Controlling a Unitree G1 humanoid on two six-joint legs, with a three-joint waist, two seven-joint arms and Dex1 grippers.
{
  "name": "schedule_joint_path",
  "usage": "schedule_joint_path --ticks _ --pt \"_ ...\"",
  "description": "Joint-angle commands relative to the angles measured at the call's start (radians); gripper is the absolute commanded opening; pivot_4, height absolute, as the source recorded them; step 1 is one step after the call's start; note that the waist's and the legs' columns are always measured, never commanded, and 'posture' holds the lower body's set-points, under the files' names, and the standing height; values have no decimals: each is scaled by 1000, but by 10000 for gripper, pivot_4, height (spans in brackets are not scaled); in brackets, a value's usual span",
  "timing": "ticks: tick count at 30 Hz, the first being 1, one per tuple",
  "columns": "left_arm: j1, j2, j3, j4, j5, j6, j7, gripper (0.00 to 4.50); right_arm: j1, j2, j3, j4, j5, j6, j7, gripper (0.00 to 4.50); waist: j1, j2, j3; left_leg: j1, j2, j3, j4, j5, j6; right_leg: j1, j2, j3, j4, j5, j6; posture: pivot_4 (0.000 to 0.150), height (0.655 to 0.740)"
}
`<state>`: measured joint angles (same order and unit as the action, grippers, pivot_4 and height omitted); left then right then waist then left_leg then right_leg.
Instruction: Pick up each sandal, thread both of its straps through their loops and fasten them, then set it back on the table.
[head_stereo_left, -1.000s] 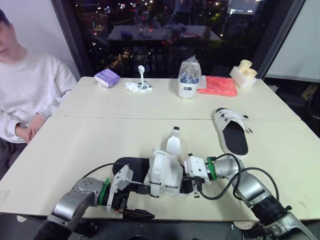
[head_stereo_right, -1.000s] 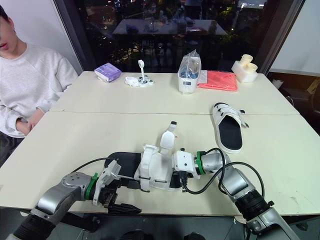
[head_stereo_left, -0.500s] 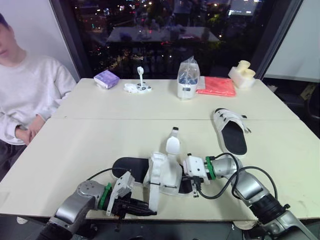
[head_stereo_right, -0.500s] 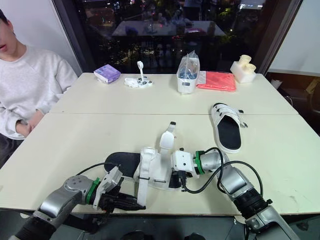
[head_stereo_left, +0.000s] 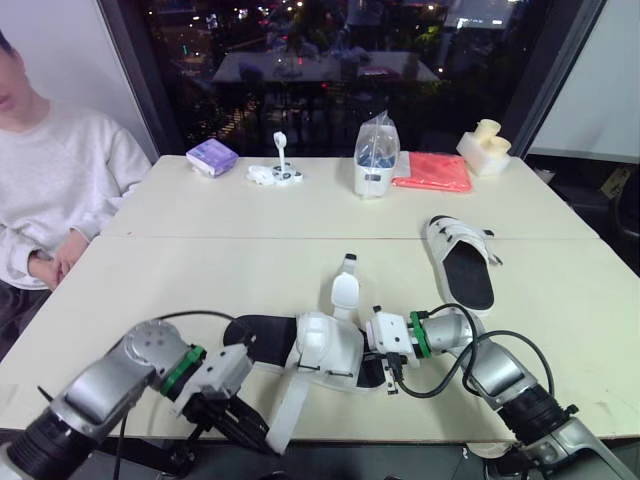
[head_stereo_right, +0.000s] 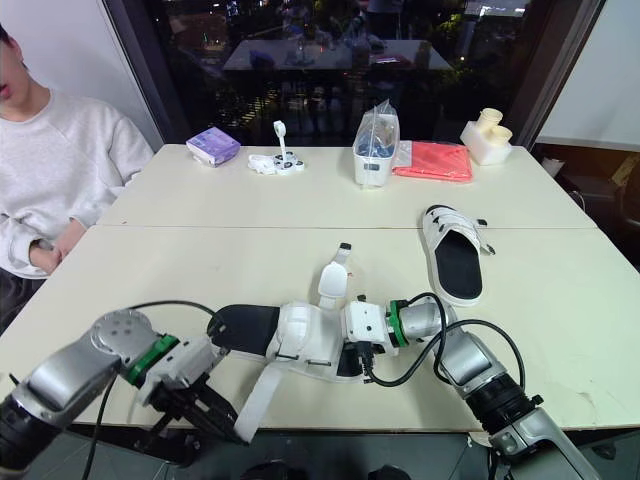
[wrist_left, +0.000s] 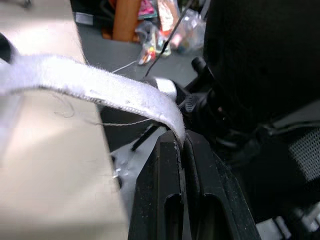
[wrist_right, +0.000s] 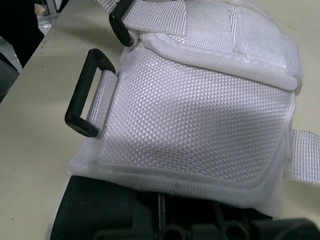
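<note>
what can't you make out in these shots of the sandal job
Right gripper: in the right wrist view the near white woven sandal with black sole covers what it holds.
Far white sandal: too small in the head views to tell whether its straps are fastened.
White strap pinched by the left gripper: its other end is cut off by the left wrist view's edge.

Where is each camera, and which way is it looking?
Left eye view: on the head, looking down at the table; both arms show.
Right eye view: beside it; shares the near sandal and far sandal.
Left wrist view: looks along the left end effector, shut on a strap.
Right wrist view: looks along the right end effector at the near sandal's upper.
</note>
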<state>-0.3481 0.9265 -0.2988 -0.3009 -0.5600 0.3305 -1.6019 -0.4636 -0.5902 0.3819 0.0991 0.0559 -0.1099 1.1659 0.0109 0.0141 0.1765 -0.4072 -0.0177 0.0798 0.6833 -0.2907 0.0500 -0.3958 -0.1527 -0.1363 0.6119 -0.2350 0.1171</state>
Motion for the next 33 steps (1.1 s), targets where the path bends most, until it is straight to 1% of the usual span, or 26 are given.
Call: schedule_joint_path --ticks 1,6,10,12,17,23,30,33 --pt "-114 -28 28 -5 -96 71 -12 713 15 -12 21 53 -54 22 0 0 0 0 0 0 0 0 0 0 0 0 0 0 0 0 0 1500 7400" --pt "-307 -111 56 123 -141 211 -10 713 16 -14 20 56 -55 21 -3 0 -1 -1 0 0 0 1 0 1 1 4 2 0 1 0 0 1500 7400" --pt "-425 -198 70 270 -133 284 26 713 23 -19 18 50 -54 22 -4 0 0 -2 1 -1 0 2 0 1 1 4 2 1 1 0 1 1500 7400" --pt "-456 -243 78 335 -116 291 53 713 27 -22 17 47 -54 21 -2 0 -1 -2 1 -1 0 1 1 2 1 4 3 0 2 0 1 1500 7400" --pt "-475 -315 99 415 -75 261 109 713 31 -24 17 38 -53 25 0 0 -2 -3 2 -1 0 2 1 2 1 4 2 1 2 -1 1 1500 7400" --pt "-472 -366 121 511 -6 188 168 713 37 -25 17 22 -52 34 1 0 0 -3 2 -1 0 1 1 2 0 4 2 0 2 0 1 1500 7400" --pt "-454 -401 130 556 20 151 173 713 40 -28 16 19 -51 37 3 0 1 -4 2 -1 0 1 1 2 0 4 2 0 2 0 1 1500 7400" --pt "-458 -432 140 579 23 145 185 713 38 -27 17 20 -52 36 2 0 1 -4 2 -1 0 1 1 2 0 5 2 0 2 0 1 1500 7400"
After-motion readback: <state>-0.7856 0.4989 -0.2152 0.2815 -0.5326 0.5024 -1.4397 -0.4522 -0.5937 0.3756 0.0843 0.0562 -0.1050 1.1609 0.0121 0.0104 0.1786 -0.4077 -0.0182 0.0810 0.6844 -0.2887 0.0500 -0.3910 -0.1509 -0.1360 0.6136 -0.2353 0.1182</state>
